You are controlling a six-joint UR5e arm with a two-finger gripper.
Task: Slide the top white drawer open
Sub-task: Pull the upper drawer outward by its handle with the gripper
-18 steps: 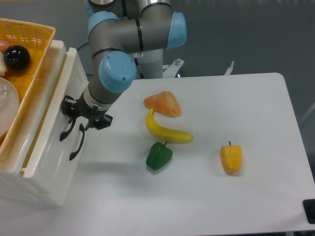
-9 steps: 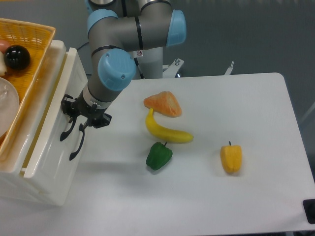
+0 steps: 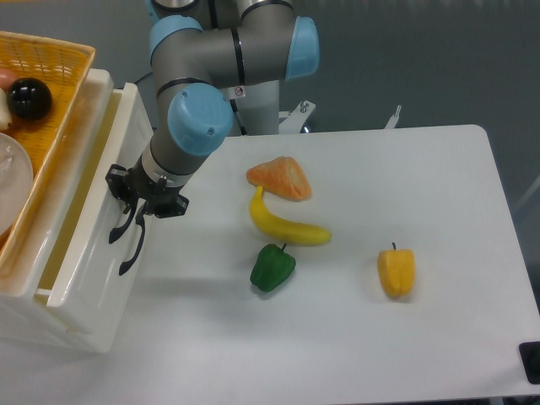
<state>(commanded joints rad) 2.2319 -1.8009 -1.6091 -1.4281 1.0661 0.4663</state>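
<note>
top white drawer [image 3: 80, 228], glossy cream plastic, upper of two in the cabinet at the table's left edge, front partly out | gripper [image 3: 135, 205] at its curved black handle [image 3: 121, 229] | fingers seem shut on the handle, contact hidden | pull direction: rightward, away from cabinet

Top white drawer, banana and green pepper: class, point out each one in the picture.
top white drawer [image 3: 93, 211], fixed camera, its flat front.
banana [image 3: 287, 226], fixed camera, middle of the curve.
green pepper [image 3: 272, 268], fixed camera, its body.
</note>
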